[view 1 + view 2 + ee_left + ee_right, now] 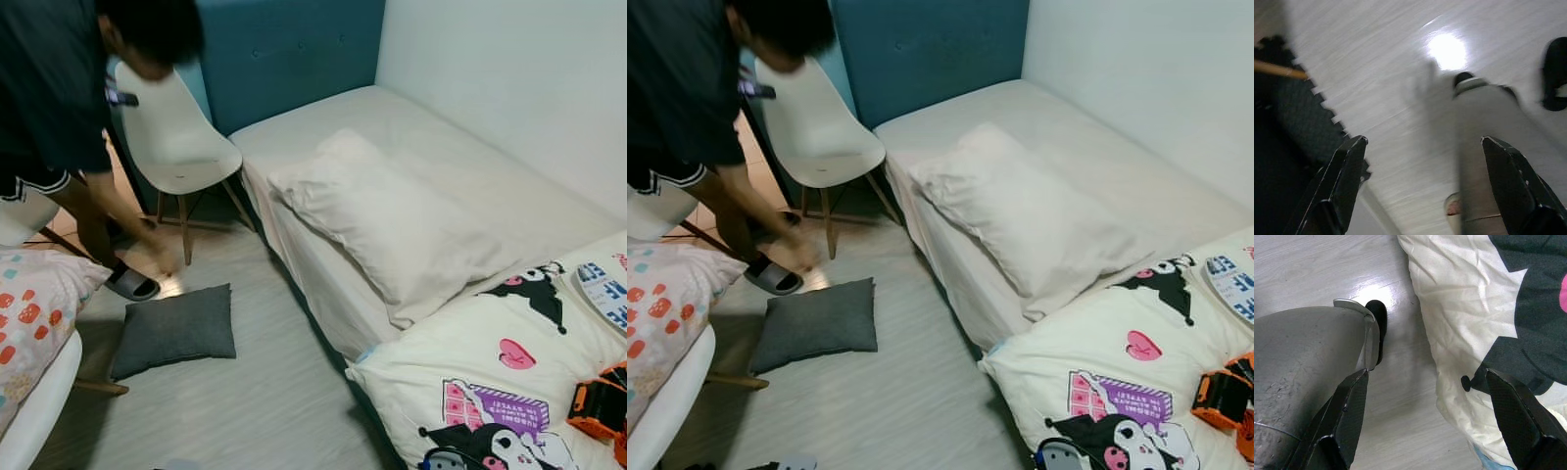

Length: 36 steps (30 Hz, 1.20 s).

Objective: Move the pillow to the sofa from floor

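A dark grey square pillow (pixel 176 330) lies flat on the pale wood floor, between a person and the bed-like sofa (pixel 470 166) with beige cover. A large white pillow (pixel 392 220) rests on the sofa. My left gripper (pixel 1422 142) hangs open over bare floor beside my own grey leg (pixel 1484 147), nothing between its fingers. My right gripper (pixel 1427 374) is also open, low beside my silver leg (pixel 1308 362) and the edge of a cartoon-print blanket (pixel 1474 298). Both grippers are well away from the grey pillow.
A person (pixel 59 88) in dark clothes bends down at the far left, one hand near a slipper (pixel 132 286) just beyond the pillow. A white chair (pixel 176 137) stands behind. A patterned cushion (pixel 29 313) is at my left; an orange device (pixel 600 406) lies on the blanket (pixel 490 382).
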Motion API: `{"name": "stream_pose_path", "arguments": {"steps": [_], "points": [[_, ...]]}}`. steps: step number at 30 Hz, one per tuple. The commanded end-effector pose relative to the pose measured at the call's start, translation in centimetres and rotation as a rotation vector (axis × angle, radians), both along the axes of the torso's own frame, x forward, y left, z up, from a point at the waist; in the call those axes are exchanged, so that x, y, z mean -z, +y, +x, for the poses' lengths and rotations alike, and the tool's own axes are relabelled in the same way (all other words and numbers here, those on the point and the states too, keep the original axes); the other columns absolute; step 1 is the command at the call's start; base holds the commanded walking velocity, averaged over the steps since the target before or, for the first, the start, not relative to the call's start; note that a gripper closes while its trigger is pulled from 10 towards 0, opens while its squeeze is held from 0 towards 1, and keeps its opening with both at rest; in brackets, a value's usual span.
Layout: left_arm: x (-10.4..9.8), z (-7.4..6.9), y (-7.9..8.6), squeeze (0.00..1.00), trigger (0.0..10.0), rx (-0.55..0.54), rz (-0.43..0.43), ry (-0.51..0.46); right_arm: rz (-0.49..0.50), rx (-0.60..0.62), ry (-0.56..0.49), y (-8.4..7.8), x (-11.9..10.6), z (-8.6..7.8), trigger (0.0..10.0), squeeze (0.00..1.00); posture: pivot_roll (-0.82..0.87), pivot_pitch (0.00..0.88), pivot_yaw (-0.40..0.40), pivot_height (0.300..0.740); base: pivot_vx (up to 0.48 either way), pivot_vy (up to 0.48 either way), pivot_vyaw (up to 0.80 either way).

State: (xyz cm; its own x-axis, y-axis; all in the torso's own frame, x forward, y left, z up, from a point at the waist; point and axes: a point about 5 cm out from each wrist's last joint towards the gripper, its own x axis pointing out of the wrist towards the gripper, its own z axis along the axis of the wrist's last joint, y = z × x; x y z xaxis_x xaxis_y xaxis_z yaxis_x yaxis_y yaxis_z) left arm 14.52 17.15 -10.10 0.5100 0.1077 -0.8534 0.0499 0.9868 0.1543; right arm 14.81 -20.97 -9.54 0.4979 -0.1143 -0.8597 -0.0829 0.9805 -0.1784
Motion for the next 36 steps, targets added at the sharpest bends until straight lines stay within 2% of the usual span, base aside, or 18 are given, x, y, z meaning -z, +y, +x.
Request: {"name": "stream_pose_path", "arguments": {"steps": [1, 5, 9, 17, 19, 22, 28, 36], "points": [[0.4, -0.8, -0.3, 0.0, 10.0, 0.012, 0.0, 0.045, 0.045, -0.03, 0.04, 1.2, 0.5, -0.8, 10.0, 0.0, -0.22, 0.099, 0.047, 0.74, 0.0, 0.0, 0.0], [0.1, 0.0, -0.1, 0.0, 10.0, 0.017, 0.003, 0.03, 0.032, -0.021, 0.041, -0.4, 0.2, -0.8, 10.0, 0.0, -0.22, 0.104, 0.048, 0.74, 0.0, 0.0, 0.0], [0.0, 0.1, -0.1, 0.0, 10.0, 0.019, 0.005, 0.027, 0.031, -0.018, 0.043, -0.7, 0.2, -0.8, 10.0, 0.0, -0.22, 0.107, 0.049, 0.74, 0.0, 0.0, 0.0], [0.1, -0.4, 1.1, 0.0, 10.0, 0.012, 0.016, 0.044, 0.044, -0.026, 0.044, 0.6, 0.4, -0.7, 10.0, 0.0, -0.21, 0.111, 0.051, 0.74, 0.0, 0.0, 0.0], [0.3, -1.2, 2.2, 0.0, 10.0, 0.004, 0.025, 0.059, 0.054, -0.03, 0.041, 1.5, 0.4, -0.4, 10.0, 0.0, -0.22, 0.112, 0.049, 0.74, 0.0, 0.0, 0.0], [0.3, -1.7, 2.9, 0.0, 10.0, -0.001, 0.029, 0.065, 0.058, -0.033, 0.038, 1.8, 0.4, -0.2, 10.0, 0.0, -0.22, 0.113, 0.049, 0.74, 0.0, 0.0, 0.0], [0.3, -2.5, 4.1, 0.0, 10.0, -0.013, 0.036, 0.072, 0.06, -0.035, 0.029, 2.0, 0.3, 0.3, 10.0, 0.0, -0.22, 0.114, 0.047, 0.74, 0.0, 0.0, 0.0], [0.4, -2.6, 4.1, 0.0, 10.0, -0.017, 0.033, 0.075, 0.058, -0.035, 0.028, 1.7, 0.2, 0.3, 10.0, 0.0, -0.22, 0.114, 0.046, 0.74, 0.0, 0.0, 0.0]]}}
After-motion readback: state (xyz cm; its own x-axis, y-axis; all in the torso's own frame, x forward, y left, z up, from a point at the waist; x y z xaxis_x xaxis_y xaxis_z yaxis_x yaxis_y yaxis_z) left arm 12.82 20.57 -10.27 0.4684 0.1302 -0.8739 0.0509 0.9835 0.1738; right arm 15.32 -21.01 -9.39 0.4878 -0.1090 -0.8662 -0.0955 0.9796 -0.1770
